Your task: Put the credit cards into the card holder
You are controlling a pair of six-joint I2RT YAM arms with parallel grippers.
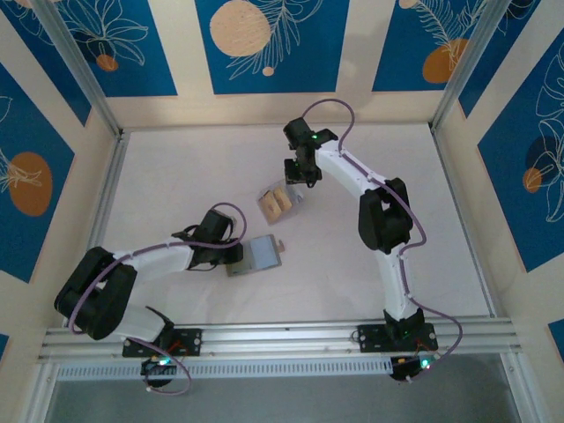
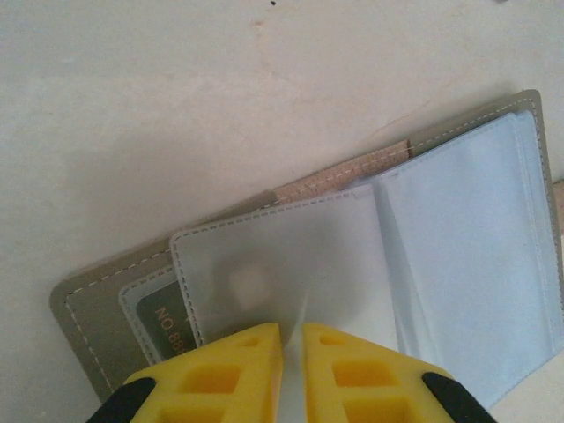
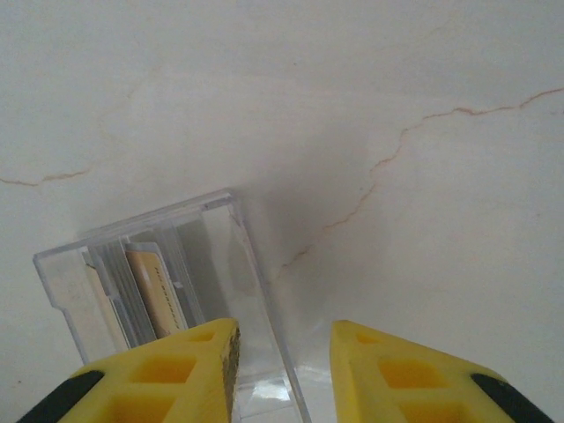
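While left gripper (image 2: 291,330) pinches one frosted sleeve (image 2: 273,256) of the open card holder (image 2: 476,229), probably to steady it for loading, tan credit cards (image 3: 157,300) sit in clear case (image 3: 220,229), 1 o'clock of holder. Right gripper (image 3: 282,330) spread over case edge, gripping nothing.

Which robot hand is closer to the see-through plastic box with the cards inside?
The right. The right gripper hangs open just over the clear plastic box, at its edge. The left gripper is off to the side, pinching a plastic sleeve of the open grey card holder.
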